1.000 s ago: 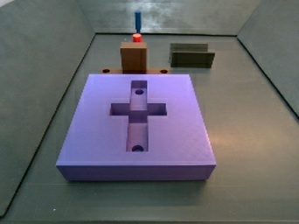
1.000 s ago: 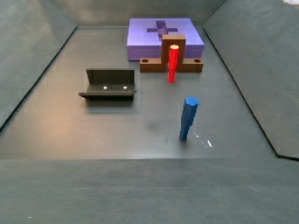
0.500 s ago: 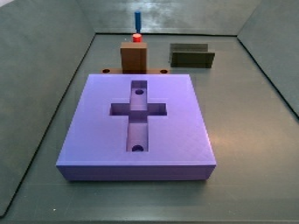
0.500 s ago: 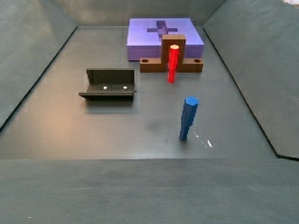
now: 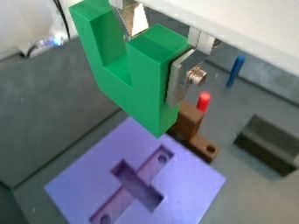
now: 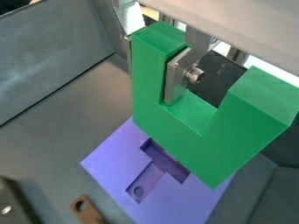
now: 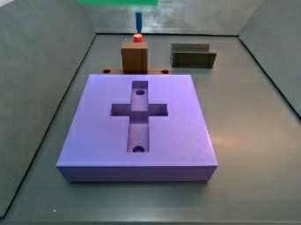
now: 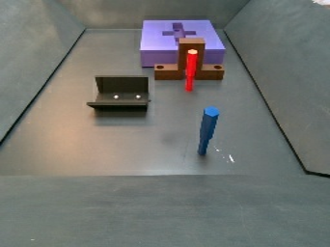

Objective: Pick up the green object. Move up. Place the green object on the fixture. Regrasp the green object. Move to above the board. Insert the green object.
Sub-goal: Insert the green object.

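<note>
High over the board (image 5: 140, 179), our gripper (image 6: 193, 74) clamps the green object (image 6: 198, 118) between its silver fingers (image 6: 176, 77); in a side view only the piece's lower edge (image 7: 121, 3) shows at the frame's top. The fixture (image 8: 120, 94) stands well apart on the grey floor (image 8: 168, 145). We can read no writing or labels on any piece.

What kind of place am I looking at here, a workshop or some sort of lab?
Probably a robot test cell, not a workshop. A bare grey walled floor holds only practice pieces: a purple board with a cross-shaped recess, a dark fixture, a brown stand, a red peg and a blue peg. In both wrist views the gripper holds a green object above the board.
</note>
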Controlling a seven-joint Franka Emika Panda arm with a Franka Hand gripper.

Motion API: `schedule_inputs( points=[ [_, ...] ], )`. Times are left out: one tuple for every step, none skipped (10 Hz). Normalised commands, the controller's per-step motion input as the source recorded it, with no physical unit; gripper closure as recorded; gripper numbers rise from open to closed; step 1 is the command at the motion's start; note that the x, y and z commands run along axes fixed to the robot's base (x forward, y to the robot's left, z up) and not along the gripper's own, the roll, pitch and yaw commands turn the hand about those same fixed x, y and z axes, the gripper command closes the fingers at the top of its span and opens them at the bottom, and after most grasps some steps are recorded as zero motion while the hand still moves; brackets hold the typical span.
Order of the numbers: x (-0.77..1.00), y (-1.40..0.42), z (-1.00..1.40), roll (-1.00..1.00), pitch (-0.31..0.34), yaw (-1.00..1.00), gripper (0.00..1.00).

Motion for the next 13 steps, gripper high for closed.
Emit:
schedule_inputs(
  points=[
    [0.18,-0.13,-0.49,-0.23,-0.267,0.0,1.0],
    [0.25,0.0,-0.59,-0.17,-0.267,0.0,1.0],
    [0.12,0.0,-0.65,-0.11,-0.266,0.03,1.0],
    [0.11,-0.07,-0.63,-0.11,-0.28,0.15,1.0],
    [0.1,-0.21,-0.74,0.01,-0.241,0.24,1.0],
    [-0.05,-0.21,-0.62,0.22,-0.116,0.32,1.0],
    [-0.05,-0.18,-0.6,0.21,-0.11,0.39,1.0],
    [0.0,-0.16,-0.55,0.24,-0.056,0.32,1.0],
    [0.03,0.0,-0.54,0.0,0.0,0.03,1.0],
    [0.06,0.0,-0.42,-0.08,0.0,0.0,1.0],
    [0.1,0.0,-0.29,-0.15,0.011,-0.31,1.0],
    [0.04,0.0,-0.23,-0.25,0.0,-0.34,1.0],
    [0.02,0.0,-0.22,-0.24,0.0,-0.25,1.0]
  ],
)
